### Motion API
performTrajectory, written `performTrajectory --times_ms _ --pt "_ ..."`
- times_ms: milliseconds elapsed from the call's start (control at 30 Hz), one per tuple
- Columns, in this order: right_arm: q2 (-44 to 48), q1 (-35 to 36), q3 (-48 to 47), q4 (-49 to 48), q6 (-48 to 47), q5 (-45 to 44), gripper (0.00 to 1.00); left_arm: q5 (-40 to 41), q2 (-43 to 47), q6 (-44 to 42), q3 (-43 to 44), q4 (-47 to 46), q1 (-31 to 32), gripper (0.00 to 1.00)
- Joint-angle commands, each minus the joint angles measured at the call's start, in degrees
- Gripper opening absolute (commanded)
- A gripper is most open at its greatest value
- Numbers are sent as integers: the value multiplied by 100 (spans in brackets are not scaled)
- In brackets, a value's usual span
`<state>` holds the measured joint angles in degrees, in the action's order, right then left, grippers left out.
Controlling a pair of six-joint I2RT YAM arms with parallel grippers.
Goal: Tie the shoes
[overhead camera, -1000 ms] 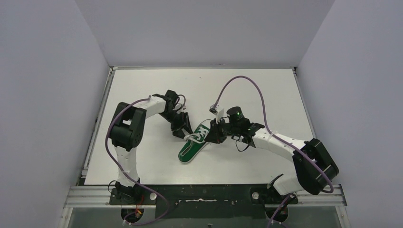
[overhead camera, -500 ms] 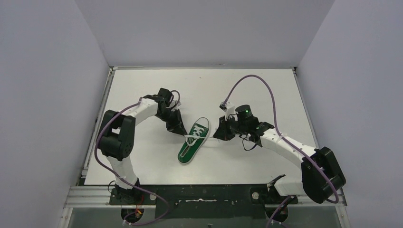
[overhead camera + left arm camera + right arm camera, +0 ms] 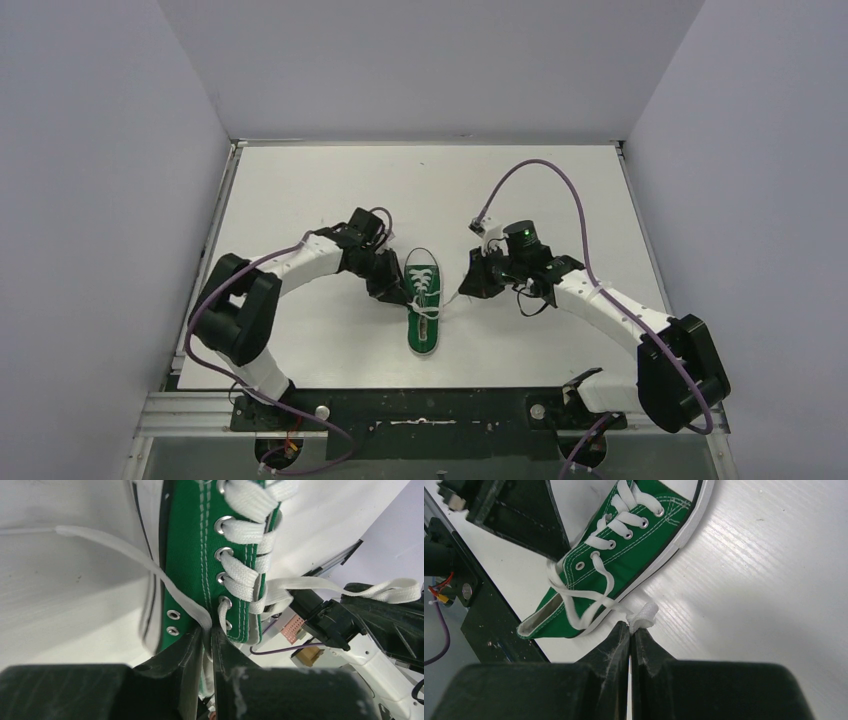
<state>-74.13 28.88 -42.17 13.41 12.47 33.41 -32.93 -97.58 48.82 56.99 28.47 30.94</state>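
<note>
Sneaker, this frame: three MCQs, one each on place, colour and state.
1. Where is the sneaker?
A. At the table's far left corner
B. On the rail by the arm bases
C. Between the left tool and right tool

2. What colour are its laces?
A. Green
B. White
C. Black

3. What is the right tool doing?
A. Shut on a lace end
B. Wide open above the toe
C. Shut on the sole

Answers:
1 C: the top view shows one tool on each side of the sneaker.
2 B: the laces are white against the green upper.
3 A: the right wrist view shows the tool closed, with the lace end pinched at its tip.
</note>
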Motion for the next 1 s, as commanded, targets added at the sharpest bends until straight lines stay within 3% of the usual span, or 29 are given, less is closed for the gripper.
performTrajectory --times_ms 0,233,367,533,733,967 --pt "86 -40 -213 36 -238 248 0 376 710 -220 150 -6 -482 15" --pt "132 -58 -212 138 -317 377 0 209 542 -397 192 167 -805 12" --pt "168 -64 -208 195 -385 431 0 263 524 -223 153 -23 -732 44" --pt "179 -67 -160 92 -356 465 0 194 126 -45 312 -260 -610 51" --pt "181 -69 -177 54 -354 444 0 -71 -430 205 430 -705 -392 44" --pt "284 -86 -142 125 -267 388 0 263 -264 2 396 -461 -459 14"
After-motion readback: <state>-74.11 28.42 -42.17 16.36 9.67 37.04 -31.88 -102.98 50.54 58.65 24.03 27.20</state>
